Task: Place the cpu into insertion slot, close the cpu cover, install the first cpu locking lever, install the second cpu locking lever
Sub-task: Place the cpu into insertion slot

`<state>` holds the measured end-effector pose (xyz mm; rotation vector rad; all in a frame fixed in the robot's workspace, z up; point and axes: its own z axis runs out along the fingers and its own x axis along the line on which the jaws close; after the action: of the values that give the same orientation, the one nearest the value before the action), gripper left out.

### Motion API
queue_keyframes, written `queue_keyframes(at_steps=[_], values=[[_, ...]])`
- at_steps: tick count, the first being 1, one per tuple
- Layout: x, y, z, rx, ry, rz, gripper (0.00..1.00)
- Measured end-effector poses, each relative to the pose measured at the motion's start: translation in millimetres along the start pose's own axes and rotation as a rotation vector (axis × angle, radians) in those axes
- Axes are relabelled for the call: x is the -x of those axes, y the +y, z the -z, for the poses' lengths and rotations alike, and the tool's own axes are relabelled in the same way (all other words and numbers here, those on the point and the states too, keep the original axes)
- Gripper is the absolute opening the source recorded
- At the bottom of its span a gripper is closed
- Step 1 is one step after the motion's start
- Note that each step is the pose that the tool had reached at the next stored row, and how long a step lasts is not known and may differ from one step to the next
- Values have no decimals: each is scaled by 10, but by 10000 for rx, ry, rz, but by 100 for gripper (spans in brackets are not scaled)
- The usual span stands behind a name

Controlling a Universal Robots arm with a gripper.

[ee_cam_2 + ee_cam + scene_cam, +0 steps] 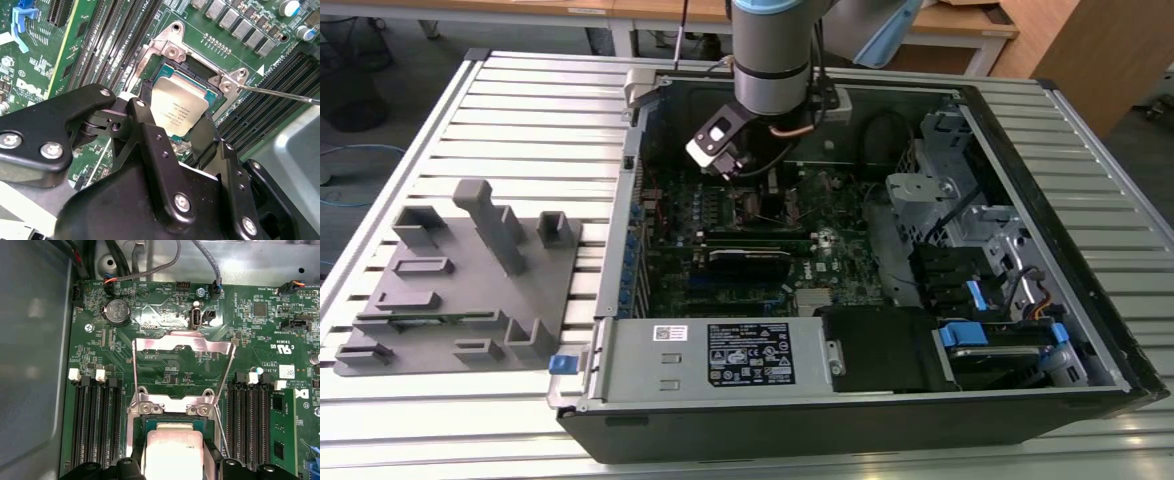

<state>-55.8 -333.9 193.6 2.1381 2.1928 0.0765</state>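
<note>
The cpu, a flat square chip with a silver-grey top, lies in the black insertion slot on the green motherboard. My gripper straddles it, with one black finger against each of two opposite edges, shut on the chip. In the first wrist view the cpu sits between the gripper's fingertips. The cpu cover, a silvery frame with a large window, stands swung open behind the slot. A thin wire locking lever sticks out unlatched beside the slot. In the exterior view the gripper hangs low inside the open computer case.
Black memory slots flank the socket on both sides. Cables run along the case wall behind the board. A power supply and drive cages fill the case's other sides. A grey fixture block rests on the slatted table at the exterior view's left.
</note>
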Motion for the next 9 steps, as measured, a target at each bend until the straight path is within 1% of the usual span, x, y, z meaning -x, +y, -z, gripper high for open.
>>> queue_keyframes(at_steps=[9], values=[[0,0,-3,-1,-1,-10,54]])
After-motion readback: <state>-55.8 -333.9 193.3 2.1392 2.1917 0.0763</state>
